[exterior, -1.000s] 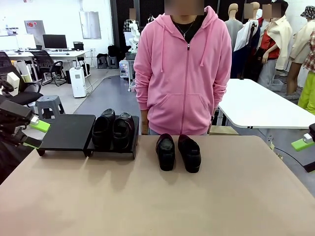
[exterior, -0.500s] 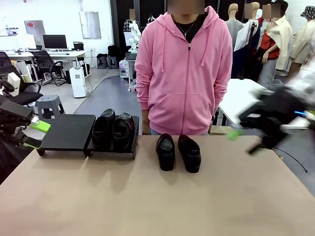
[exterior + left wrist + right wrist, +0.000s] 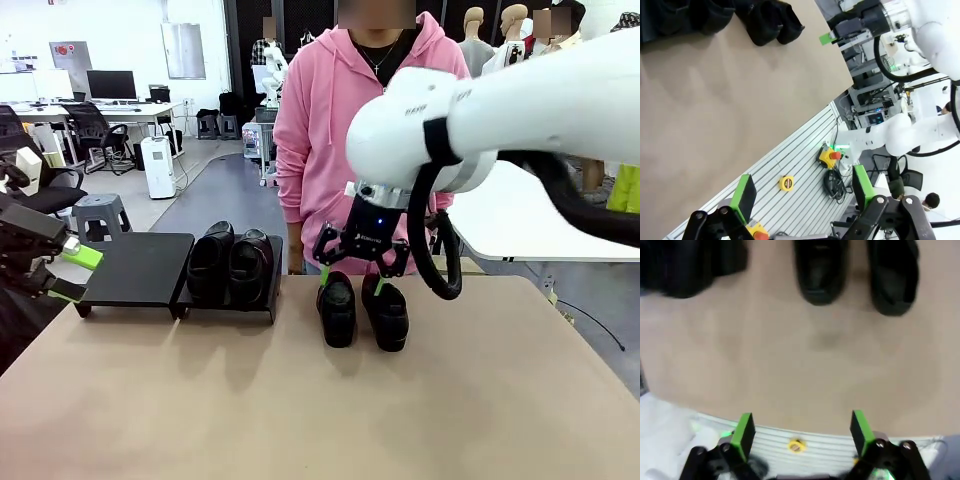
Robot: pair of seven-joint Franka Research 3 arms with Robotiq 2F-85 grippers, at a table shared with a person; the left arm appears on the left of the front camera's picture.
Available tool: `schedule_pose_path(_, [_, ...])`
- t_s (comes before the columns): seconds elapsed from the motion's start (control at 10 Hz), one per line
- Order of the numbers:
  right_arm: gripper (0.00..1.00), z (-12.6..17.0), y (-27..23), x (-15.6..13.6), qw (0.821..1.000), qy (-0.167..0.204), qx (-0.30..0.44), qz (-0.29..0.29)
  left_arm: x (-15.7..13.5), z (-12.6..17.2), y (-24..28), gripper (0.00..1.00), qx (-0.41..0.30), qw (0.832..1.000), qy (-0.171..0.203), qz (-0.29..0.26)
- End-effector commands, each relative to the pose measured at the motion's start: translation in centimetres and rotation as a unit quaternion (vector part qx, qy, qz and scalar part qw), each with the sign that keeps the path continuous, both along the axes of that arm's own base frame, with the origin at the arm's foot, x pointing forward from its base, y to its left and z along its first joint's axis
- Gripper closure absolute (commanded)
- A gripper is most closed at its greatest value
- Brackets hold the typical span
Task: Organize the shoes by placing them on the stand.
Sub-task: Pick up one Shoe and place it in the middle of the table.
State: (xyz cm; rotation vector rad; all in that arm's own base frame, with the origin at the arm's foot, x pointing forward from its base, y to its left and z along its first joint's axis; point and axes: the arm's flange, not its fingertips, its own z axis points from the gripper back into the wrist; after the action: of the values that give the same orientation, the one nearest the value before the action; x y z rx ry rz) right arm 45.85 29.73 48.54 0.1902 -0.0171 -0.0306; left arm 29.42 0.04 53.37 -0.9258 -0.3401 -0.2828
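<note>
Two black glossy shoes [image 3: 337, 310] [image 3: 387, 315] lie side by side on the tan table near its far edge. My right gripper [image 3: 350, 282] hangs open well above the table, still short of them, and nothing is between its fingers. In the right wrist view the same shoes [image 3: 820, 270] [image 3: 892, 275] lie beyond the open gripper [image 3: 801, 432]. Two more shoes [image 3: 210, 262] [image 3: 250, 265] rest on the right platform of the stand [image 3: 275, 290]. The stand's left platform [image 3: 138, 265] is bare. My left gripper [image 3: 68, 272] waits open at the table's left edge, beside that platform. The left wrist view shows its gripper [image 3: 802, 192] open.
A person in a pink hoodie [image 3: 375, 150] stands at the far edge behind the shoes. A white table [image 3: 520, 215] stands behind on the right. Off the near edge, a slatted base holds a yellow tape measure [image 3: 785, 183] and a red stop button [image 3: 830, 156].
My right arm has swung in from the right edge across the table and now hangs short of the loose pair of shoes. The left arm and all shoes have stayed put.
</note>
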Motion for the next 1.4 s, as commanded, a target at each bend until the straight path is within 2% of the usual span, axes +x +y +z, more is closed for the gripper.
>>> schedule_pose_path(0.0, [0.0,1.2,0.2,-0.5,0.999,-0.008,0.039,0.008,0.0,0.3,0.1,0.0,-0.009,1.0,0.0,0.0])
schedule_pose_path(0.2, [0.0,1.2,0.2,-0.5,0.999,-0.008,0.039,0.008,0.0,0.3,0.1,0.0,-0.009,1.0,0.0,0.0])
schedule_pose_path(0.3, [0.0,0.3,0.0,0.0,1.0,0.0,0.006,0.0,0.0,0.3,0.1,0.0,-0.009,1.0,0.0,0.0])
schedule_pose_path(0.4, [0.0,-0.5,1.2,2.3,0.999,-0.034,-0.026,-0.01,0.0,0.3,0.1,0.0,-0.009,1.0,0.0,0.0])
schedule_pose_path(0.5, [0.0,-1.4,2.0,5.2,0.999,-0.004,-0.019,-0.046,0.0,0.3,0.1,0.0,-0.009,1.0,0.0,0.0])
schedule_pose_path(0.6, [0.0,-2.4,2.5,7.8,0.997,-0.028,-0.027,-0.074,0.0,0.3,0.1,0.0,-0.009,1.0,0.0,0.0])
schedule_pose_path(0.7, [0.0,-3.6,3.0,10.3,0.994,-0.036,-0.037,-0.092,0.0,0.3,0.1,0.0,-0.009,1.0,0.0,0.0])
schedule_pose_path(0.8, [0.0,-4.8,2.8,12.0,0.992,-0.028,-0.038,-0.115,0.0,0.3,0.1,0.0,-0.009,1.0,0.0,0.0])
schedule_pose_path(1.0, [0.0,-6.9,2.9,14.6,0.994,-0.008,-0.03,-0.105,0.0,0.3,0.1,0.0,-0.009,1.0,0.0,0.0])
schedule_pose_path(1.3, [0.0,-10.0,2.6,15.9,0.992,0.027,-0.05,-0.114,0.0,0.3,0.1,0.0,-0.009,1.0,0.0,0.0])
